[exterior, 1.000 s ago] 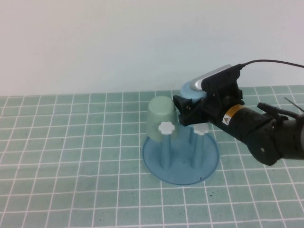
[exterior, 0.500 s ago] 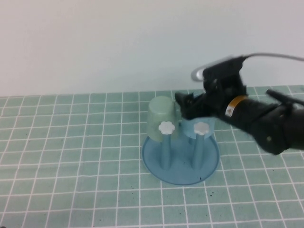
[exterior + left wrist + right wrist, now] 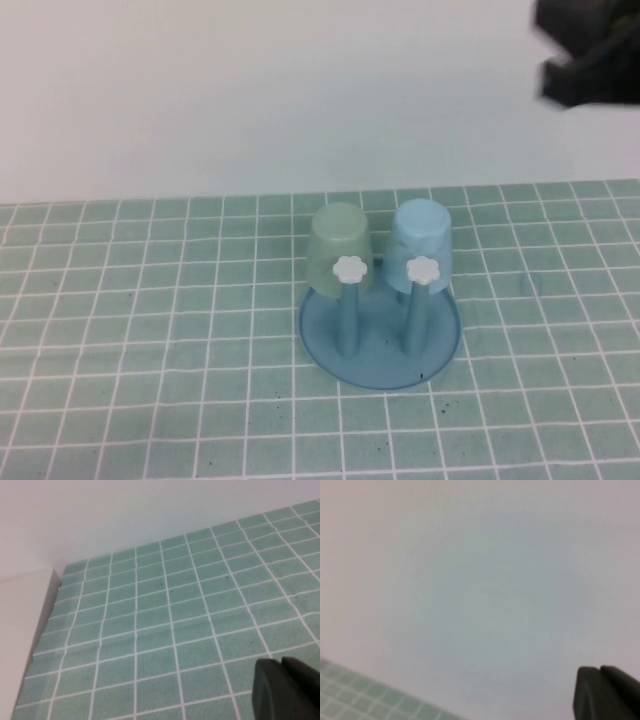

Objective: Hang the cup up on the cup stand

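Beside pale green cup (image 3: 339,250), cup (image 3: 421,243) inverted on cup stand (image 3: 380,335), right claw (image 3: 588,55) high (grip unclear), left claw (image 3: 287,690) unclear

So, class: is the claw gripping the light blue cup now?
No: the light blue cup sits upturned on the cup stand, right claw away.

High camera: angled down over table (image 3: 150,330); my right gripper (image 3: 590,55) high, far right. Left wrist: my left gripper (image 3: 287,690) close over same table. Right wrist: faces wall (image 3: 470,580).
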Action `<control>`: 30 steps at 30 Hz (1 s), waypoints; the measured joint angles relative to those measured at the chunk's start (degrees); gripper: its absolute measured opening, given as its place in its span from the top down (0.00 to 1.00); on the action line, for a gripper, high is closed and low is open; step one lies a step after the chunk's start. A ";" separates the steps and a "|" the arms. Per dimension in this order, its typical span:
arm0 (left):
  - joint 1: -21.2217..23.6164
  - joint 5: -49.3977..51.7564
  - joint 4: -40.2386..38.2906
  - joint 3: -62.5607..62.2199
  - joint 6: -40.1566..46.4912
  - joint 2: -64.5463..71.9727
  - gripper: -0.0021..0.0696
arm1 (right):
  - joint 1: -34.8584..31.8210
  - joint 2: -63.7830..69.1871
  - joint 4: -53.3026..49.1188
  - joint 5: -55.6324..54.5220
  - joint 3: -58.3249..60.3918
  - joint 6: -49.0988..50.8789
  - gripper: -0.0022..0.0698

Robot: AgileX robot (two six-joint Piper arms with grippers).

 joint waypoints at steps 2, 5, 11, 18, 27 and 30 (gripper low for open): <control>0.00 0.00 0.14 0.00 -0.24 0.00 0.97 | 0.00 -3.67 0.00 0.31 0.00 0.00 0.96; 0.00 0.03 0.81 0.00 -3.04 0.00 0.97 | 0.00 -6.94 0.00 0.31 0.00 -0.24 0.97; 0.00 0.38 7.61 0.00 -11.86 0.00 0.97 | 0.00 -9.01 0.00 2.74 0.00 -6.45 0.97; -0.97 0.38 11.86 0.00 -17.87 0.00 0.97 | -2.45 -9.77 0.03 15.83 2.91 -10.55 0.97; -4.25 0.38 15.37 0.00 -20.74 0.00 0.97 | -18.68 -23.47 5.94 6.16 26.07 -10.76 0.97; -4.25 0.38 15.50 0.00 -20.85 0.00 0.97 | -21.82 -30.55 6.17 3.37 35.21 -11.81 0.97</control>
